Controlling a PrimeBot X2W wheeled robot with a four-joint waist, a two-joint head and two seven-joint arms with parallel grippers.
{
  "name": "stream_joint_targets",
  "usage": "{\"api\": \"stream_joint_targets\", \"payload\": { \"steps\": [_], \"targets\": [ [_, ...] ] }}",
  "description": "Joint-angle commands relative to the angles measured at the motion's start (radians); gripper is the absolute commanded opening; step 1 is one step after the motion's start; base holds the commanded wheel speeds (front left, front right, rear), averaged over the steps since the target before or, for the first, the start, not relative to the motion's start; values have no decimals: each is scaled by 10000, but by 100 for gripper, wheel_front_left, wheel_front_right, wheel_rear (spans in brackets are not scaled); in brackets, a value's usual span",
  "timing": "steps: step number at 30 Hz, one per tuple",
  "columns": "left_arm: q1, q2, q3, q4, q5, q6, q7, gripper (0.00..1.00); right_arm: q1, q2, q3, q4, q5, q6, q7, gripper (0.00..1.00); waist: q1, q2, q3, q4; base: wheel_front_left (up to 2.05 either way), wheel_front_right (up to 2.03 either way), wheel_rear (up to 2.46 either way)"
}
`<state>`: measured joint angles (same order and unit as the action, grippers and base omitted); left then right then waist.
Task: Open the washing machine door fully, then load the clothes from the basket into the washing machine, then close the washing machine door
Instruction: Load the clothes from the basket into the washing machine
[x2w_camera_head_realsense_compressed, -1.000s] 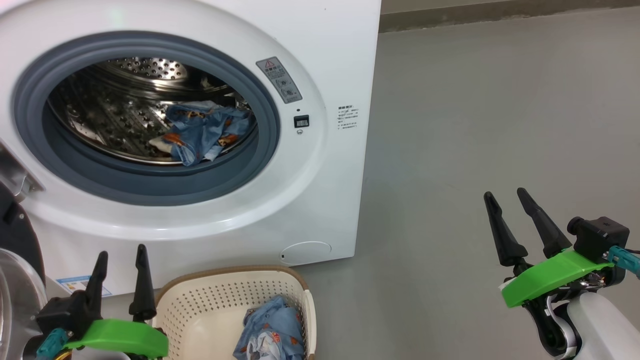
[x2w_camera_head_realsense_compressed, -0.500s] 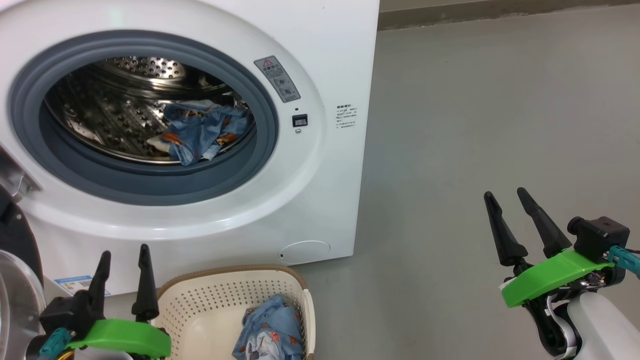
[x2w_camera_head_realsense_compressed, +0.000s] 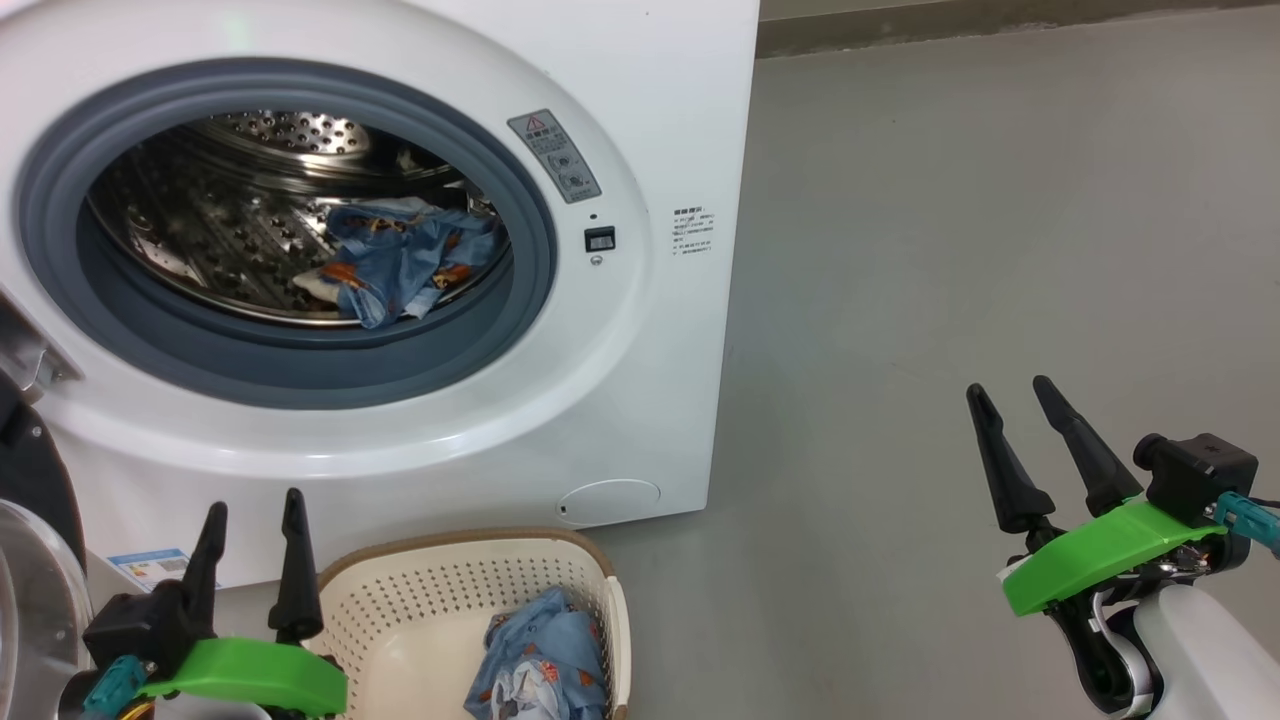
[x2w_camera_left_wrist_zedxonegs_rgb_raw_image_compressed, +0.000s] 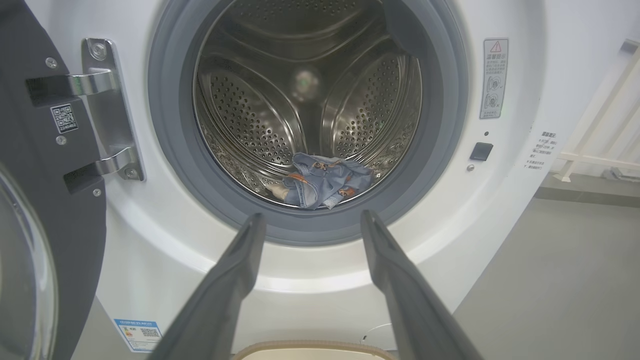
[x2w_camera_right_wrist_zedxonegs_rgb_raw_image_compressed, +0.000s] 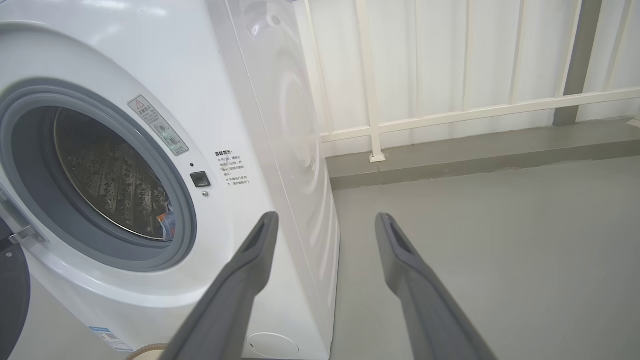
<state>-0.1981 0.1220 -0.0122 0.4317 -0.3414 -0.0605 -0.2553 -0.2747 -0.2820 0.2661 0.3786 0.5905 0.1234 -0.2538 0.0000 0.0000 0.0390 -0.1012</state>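
Head view: the washing machine door (x2w_camera_head_realsense_compressed: 40, 520) hangs open at the left edge. One garment (x2w_camera_head_realsense_compressed: 400, 262) lies in the drum (x2w_camera_head_realsense_compressed: 230, 230), another garment (x2w_camera_head_realsense_compressed: 545, 655) at the basket's (x2w_camera_head_realsense_compressed: 450, 545) right end. The left gripper (x2w_camera_head_realsense_compressed: 255, 503) and right gripper (x2w_camera_head_realsense_compressed: 1008, 388) gape empty; bare floor (x2w_camera_head_realsense_compressed: 950, 220) lies rightward. Left wrist view adds door hinges (x2w_camera_left_wrist_zedxonegs_rgb_raw_image_compressed: 107, 107); right wrist view, a railing (x2w_camera_right_wrist_zedxonegs_rgb_raw_image_compressed: 450, 117).

I see a white washer (x2w_camera_head_realsense_compressed: 650, 100) with a grey gasket (x2w_camera_head_realsense_compressed: 300, 380) and a perforated steel drum (x2w_camera_head_realsense_compressed: 200, 250). The far garment (x2w_camera_head_realsense_compressed: 400, 260) and near garment (x2w_camera_head_realsense_compressed: 545, 650) are light blue with orange prints. The basket (x2w_camera_head_realsense_compressed: 400, 600) is cream, perforated, brown-rimmed. My left gripper (x2w_camera_head_realsense_compressed: 255, 505) and right gripper (x2w_camera_head_realsense_compressed: 1010, 385) are black on green mounts.
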Motion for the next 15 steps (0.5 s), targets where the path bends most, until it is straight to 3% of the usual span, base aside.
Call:
{"api": "stream_joint_targets", "payload": {
  "steps": [1,15],
  "targets": [
    [-154,163,297,-335,-84,57,-65,100,-5,-163,177,-212,10,73,-80,100,0,0,1,1,0,0,0],
    [-125,111,300,-289,-85,65,-65,100,-46,-157,249,-169,21,73,-80,100,0,0,2,-39,0,0,0]
  ]
}}
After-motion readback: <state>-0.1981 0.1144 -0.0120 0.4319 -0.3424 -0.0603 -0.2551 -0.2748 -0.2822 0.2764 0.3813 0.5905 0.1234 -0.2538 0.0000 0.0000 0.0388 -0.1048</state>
